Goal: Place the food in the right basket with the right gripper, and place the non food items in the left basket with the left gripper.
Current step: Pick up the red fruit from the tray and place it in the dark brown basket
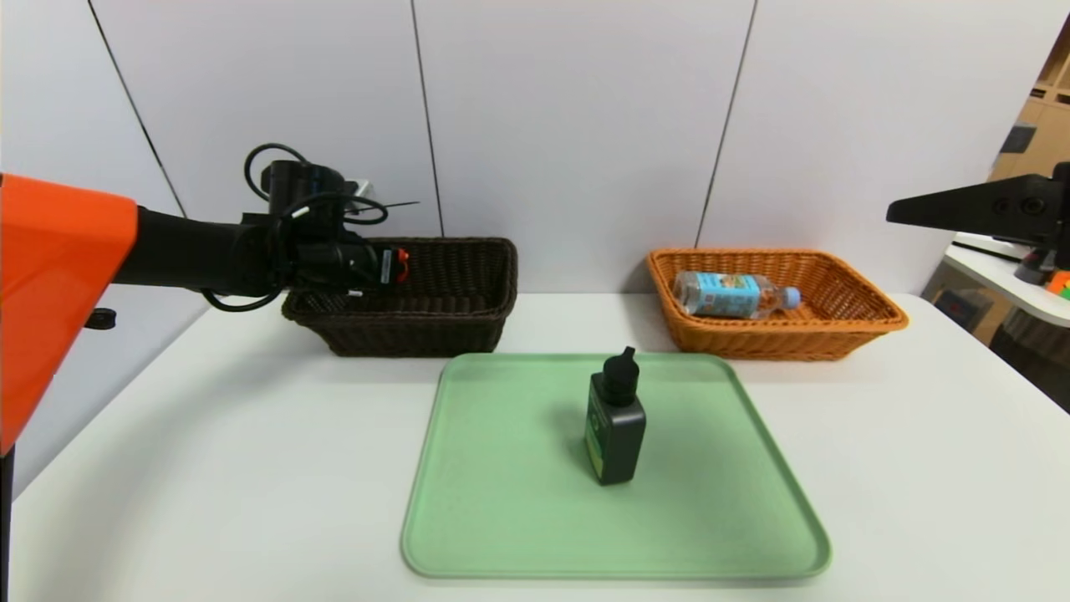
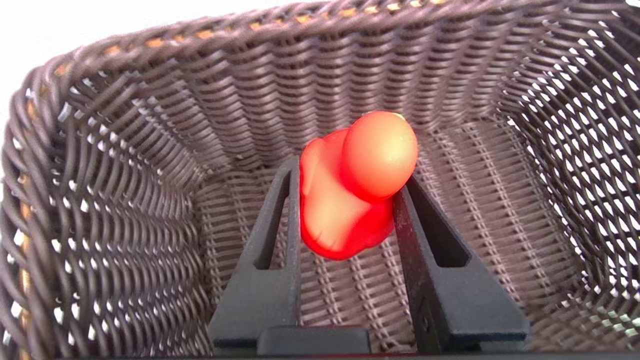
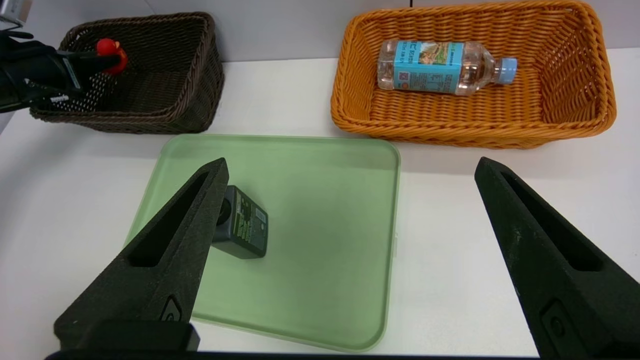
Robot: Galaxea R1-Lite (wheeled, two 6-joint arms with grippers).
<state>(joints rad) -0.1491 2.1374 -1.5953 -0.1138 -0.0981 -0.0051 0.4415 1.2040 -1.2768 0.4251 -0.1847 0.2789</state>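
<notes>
My left gripper (image 1: 399,266) (image 2: 350,175) hangs inside the dark brown left basket (image 1: 468,326) (image 2: 125,175), above its floor. It is shut on a small red rubber toy (image 2: 360,180) (image 1: 403,261) (image 3: 111,49). A black bottle with a green label (image 1: 616,426) (image 3: 245,230) stands upright on the green tray (image 1: 501,502) (image 3: 325,225). The orange right basket (image 1: 836,334) (image 3: 350,100) holds a clear water bottle (image 1: 731,294) (image 3: 435,67) lying on its side. My right gripper (image 1: 986,207) (image 3: 351,165) is raised at the far right, open and empty.
The white table (image 1: 209,468) carries the tray in the middle, with both baskets behind it against the white wall. A second table with clutter (image 1: 1036,284) stands beyond the right edge.
</notes>
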